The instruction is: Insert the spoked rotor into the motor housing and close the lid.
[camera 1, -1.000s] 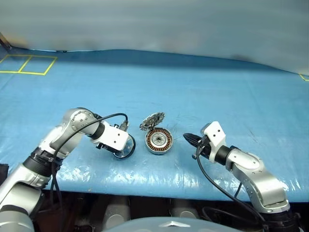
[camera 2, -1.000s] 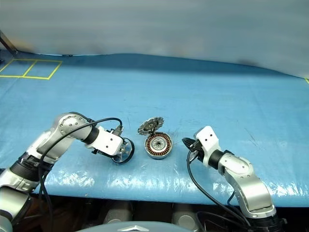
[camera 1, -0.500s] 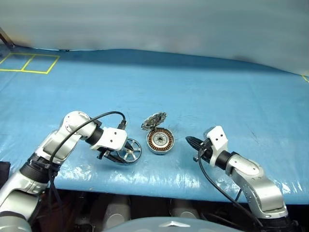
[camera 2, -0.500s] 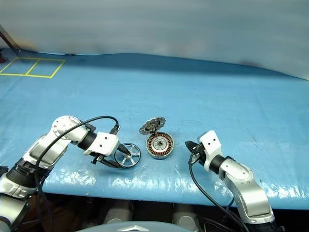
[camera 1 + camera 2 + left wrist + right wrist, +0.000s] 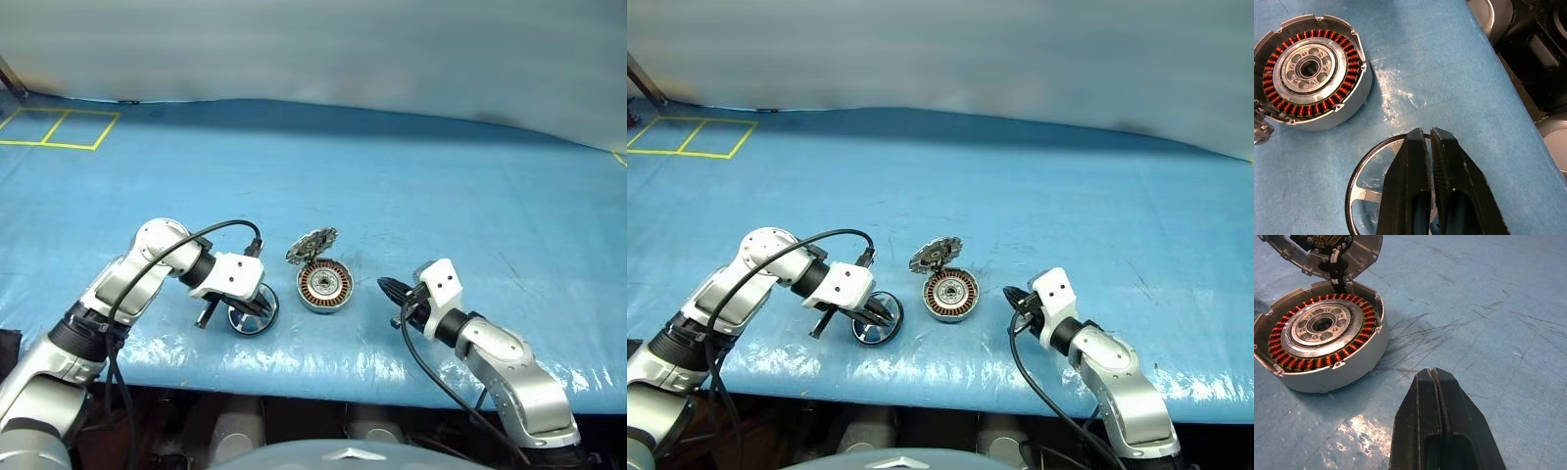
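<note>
The left hand (image 5: 1429, 142) has just pinched in: half a second back its fingers stood apart over the spoked rotor (image 5: 876, 318), and now they are nearly together, clamped across the black rim with one finger inside the ring and one outside. The rotor, which lay flat on the blue tabletop (image 5: 411, 176) a moment ago, now looks tipped up on edge, so I judge the grasp has taken hold and the lift is starting.

The motor housing (image 5: 324, 286) sits at about three o'clock from the rotor, just beside it but apart, copper windings showing. Its lid (image 5: 311, 245) stands open at the housing's twelve o'clock edge.

The right hand (image 5: 385, 286) has stayed clenched on nothing, pointing at the housing from its three o'clock side.

Insertion and closing remain undone.
</note>
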